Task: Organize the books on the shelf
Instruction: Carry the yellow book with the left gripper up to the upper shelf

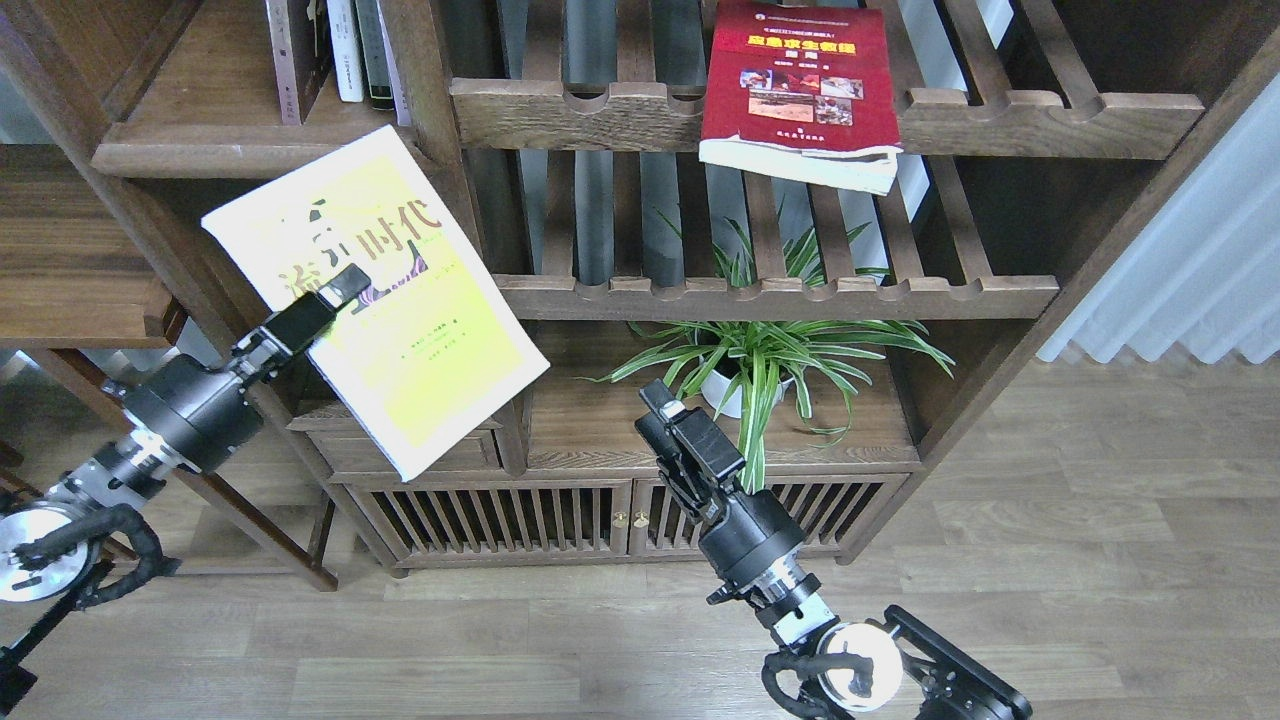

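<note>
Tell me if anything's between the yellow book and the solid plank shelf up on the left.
Nothing visible blocks it. The yellow-green book, clamped in the left tool, already has its top corner at the shelf's front lip. The slim volumes stand further back.

Above your left hand (pixel 335 290), the shelf (pixel 262 160) lies open in front of the upright volumes (pixel 345 50); the post (pixel 432 130) blocks its right side.

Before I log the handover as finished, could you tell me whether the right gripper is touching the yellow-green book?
Apart. The head view shows the right gripper low beside the potted plant, with open cabinet top between it and the yellow-green book, which the left gripper alone clamps.
</note>
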{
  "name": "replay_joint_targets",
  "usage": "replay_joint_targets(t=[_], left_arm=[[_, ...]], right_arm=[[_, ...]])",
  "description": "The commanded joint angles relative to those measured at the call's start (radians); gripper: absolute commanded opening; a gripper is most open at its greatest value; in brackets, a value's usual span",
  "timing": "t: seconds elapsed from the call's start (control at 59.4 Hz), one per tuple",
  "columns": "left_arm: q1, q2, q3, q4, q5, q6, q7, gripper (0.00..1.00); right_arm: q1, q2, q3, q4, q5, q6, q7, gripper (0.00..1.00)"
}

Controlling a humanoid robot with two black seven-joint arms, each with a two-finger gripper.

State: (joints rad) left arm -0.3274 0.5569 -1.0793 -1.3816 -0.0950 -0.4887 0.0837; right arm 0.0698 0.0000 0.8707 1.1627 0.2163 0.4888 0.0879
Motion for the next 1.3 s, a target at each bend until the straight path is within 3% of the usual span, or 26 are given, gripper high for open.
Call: replay_joint_targets(t=[0.0, 0.421, 0.925, 1.278], left_arm=[[-0.022, 0.0, -0.054, 0.001, 0.0, 0.0, 0.06, 0.0], [-0.122, -0.002, -0.226, 0.001, -0.006, 0.0, 0.057, 0.0], [-0.308, -0.015, -0.24, 0.001, -0.009, 0.0, 0.056, 0.0], [-0.317, 0.008, -0.338, 0.003, -0.008, 0.0, 0.064, 0.01]], right_arm=[[-0.001, 0.0, 0.001, -0.001, 0.0, 0.0, 0.0, 0.76], [-0.001, 0.0, -0.005, -0.02, -0.001, 0.0, 0.0, 0.76], [-0.001, 0.0, -0.012, -0.02, -0.003, 0.0, 0.0, 0.76], [0.002, 0.0, -0.013, -0.02, -0.003, 0.0, -0.002, 0.76]])
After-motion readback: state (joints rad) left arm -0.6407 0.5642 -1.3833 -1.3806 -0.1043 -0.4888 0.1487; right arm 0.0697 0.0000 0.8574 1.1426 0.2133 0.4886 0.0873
